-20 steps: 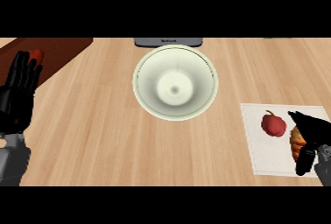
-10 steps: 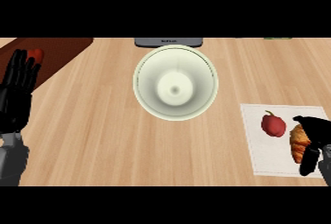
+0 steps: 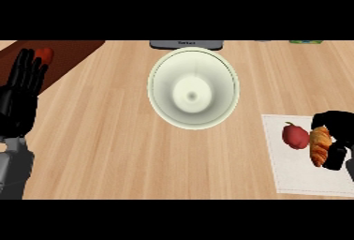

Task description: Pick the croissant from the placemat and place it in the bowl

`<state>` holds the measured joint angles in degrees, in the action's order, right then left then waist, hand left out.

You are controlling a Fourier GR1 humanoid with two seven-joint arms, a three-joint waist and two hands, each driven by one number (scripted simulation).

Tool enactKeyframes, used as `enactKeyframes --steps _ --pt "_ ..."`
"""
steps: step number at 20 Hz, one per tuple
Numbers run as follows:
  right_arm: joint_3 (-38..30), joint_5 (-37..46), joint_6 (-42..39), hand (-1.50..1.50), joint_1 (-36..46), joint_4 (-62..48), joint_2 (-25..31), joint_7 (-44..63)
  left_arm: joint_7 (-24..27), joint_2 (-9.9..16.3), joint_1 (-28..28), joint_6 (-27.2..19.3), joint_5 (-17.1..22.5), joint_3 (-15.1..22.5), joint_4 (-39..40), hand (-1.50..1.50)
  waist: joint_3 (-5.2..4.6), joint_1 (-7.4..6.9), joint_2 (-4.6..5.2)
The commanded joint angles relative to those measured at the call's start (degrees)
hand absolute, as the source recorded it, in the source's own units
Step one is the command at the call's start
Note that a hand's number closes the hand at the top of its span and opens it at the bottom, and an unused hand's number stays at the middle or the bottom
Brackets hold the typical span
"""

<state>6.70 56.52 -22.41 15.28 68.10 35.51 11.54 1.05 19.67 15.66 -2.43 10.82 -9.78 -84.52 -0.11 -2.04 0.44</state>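
The right hand [image 3: 336, 140] has closed in on the croissant [image 3: 319, 146] over the last second: earlier its fingers hung over the pastry and largely hid it, and now they curl round its far side with the golden length showing plainly against the black. The croissant looks to be held but not yet lifted, lying on the placemat [image 3: 304, 178], just right of the red fruit [image 3: 295, 135] (a pepper or an apple, hard to tell). Both sit well to the right of the bowl [image 3: 194, 89] and a little nearer the robot. That suggests the grasp is about done, and lifting and carrying leftward to the bowl come next. The left hand [image 3: 19, 101] rests open, fingers up, far left of the bowl, the same as before
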Motion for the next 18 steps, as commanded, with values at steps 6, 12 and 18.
enactKeyframes --steps 6,12,18 --pt "0.91 -5.64 -0.54 1.50 15.54 -5.36 6.54 -28.96 0.74 -2.07 3.89 1.07 -0.04 3.07 -0.73 0.00 0.84 -7.31 3.11" --pt "-1.26 -6.72 3.51 1.50 22.56 -13.80 11.43 -44.34 0.07 -2.83 5.37 0.75 -0.59 4.21 -0.26 0.00 0.78 -6.81 3.29" --pt "-7.34 -9.77 8.11 1.50 30.10 -23.36 14.45 -54.19 1.03 -2.82 4.69 0.34 -1.27 3.92 0.67 0.00 0.65 -6.36 2.98"
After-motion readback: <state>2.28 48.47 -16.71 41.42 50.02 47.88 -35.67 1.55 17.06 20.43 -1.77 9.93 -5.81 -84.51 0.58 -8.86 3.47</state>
